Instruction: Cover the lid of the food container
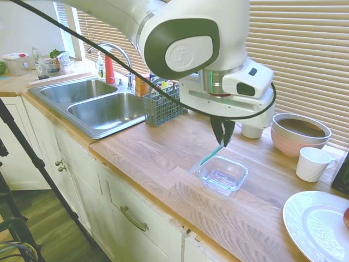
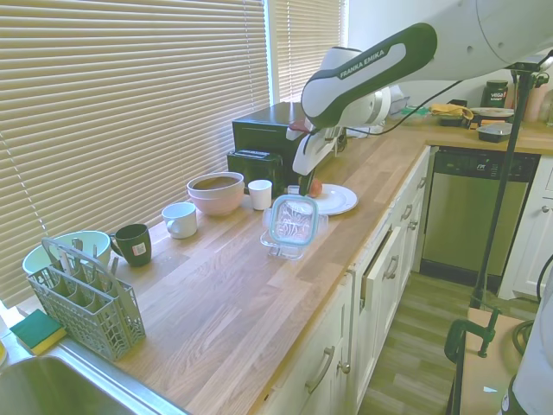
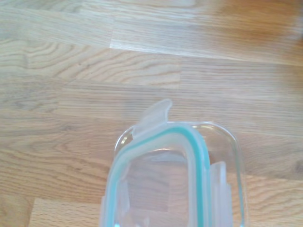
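Tilted lid (image 2: 293, 218) above food container (image 1: 222, 174)

white franka arm (image 2: 449, 39), dark grey joint bands, "franka emika" lettering on band, black cable along it, dark gripper (image 1: 222, 143) fingers.

Wood counter (image 2: 216, 303) — sink (image 1: 103, 109), utensil caddy (image 2: 86, 298), bowls (image 2: 216, 192), mugs (image 2: 180, 220), plate (image 1: 316, 226).

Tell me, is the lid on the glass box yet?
Not yet. The gripper holds the lid tilted up on edge over the food container. It isn't lying flat on the rim, and the container looks empty.
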### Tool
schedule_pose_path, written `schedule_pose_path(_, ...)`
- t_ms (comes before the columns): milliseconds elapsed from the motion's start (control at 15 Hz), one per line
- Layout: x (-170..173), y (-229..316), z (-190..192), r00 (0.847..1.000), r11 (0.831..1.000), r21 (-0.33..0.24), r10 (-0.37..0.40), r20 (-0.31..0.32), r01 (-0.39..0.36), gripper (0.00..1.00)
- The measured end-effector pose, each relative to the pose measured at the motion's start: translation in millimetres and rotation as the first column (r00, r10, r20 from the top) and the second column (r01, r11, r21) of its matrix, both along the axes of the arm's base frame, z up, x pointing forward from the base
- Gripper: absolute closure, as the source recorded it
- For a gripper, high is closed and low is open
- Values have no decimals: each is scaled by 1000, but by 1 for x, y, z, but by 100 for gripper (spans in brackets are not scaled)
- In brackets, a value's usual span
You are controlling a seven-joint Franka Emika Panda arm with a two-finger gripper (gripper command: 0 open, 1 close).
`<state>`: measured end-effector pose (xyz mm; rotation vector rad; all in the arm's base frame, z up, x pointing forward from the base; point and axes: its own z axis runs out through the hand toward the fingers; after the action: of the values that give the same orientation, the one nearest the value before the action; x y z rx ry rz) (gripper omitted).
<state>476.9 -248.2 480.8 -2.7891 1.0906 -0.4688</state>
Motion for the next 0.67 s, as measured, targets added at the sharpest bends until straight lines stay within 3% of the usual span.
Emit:
schedule_pose_path(267, 6, -10, -16, 1000, 999, 36, -5, -9, 5, 100)
schedule_pose_path(667, 46, -34, -24, 999, 998, 55, -17, -51, 20, 100)
